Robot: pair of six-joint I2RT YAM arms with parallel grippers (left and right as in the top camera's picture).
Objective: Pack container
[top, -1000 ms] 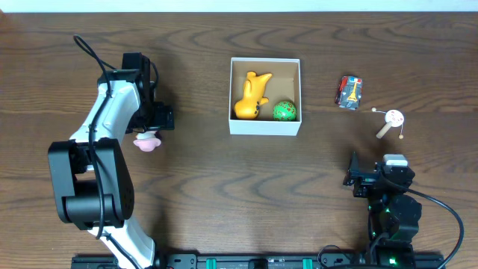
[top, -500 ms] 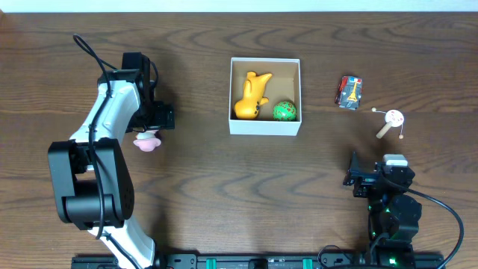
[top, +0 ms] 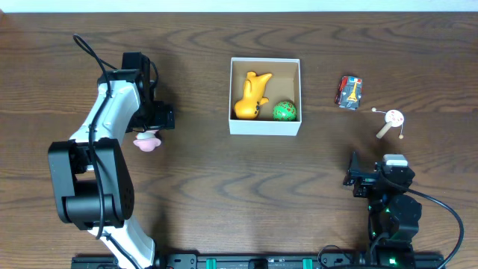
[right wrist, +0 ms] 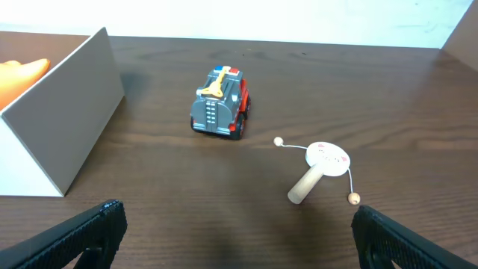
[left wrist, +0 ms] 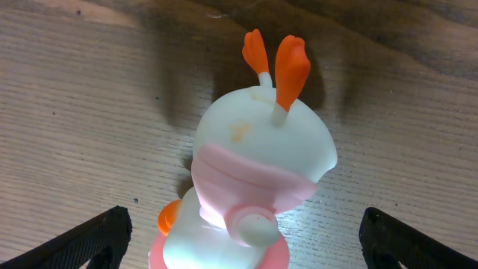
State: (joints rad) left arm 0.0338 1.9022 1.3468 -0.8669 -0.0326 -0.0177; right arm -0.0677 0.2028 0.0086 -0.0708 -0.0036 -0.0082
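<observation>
The container (top: 265, 127), a shallow white box with a tan inside, sits at the table's centre back and holds a yellow toy (top: 251, 96) and a green ball (top: 284, 110). Its white wall (right wrist: 63, 119) shows at the left of the right wrist view. A pink and white toy (left wrist: 254, 179) with orange feet lies on the table at the left (top: 147, 142). My left gripper (left wrist: 243, 246) is right over it, open, one finger on each side, not touching. My right gripper (right wrist: 239, 239) stands open and empty near the front right.
A small red and blue toy truck (top: 349, 91) (right wrist: 219, 104) lies right of the container. A wooden pellet drum with beaded strings (top: 390, 122) (right wrist: 320, 170) lies farther right. The left arm (top: 104, 127) stretches along the table's left side.
</observation>
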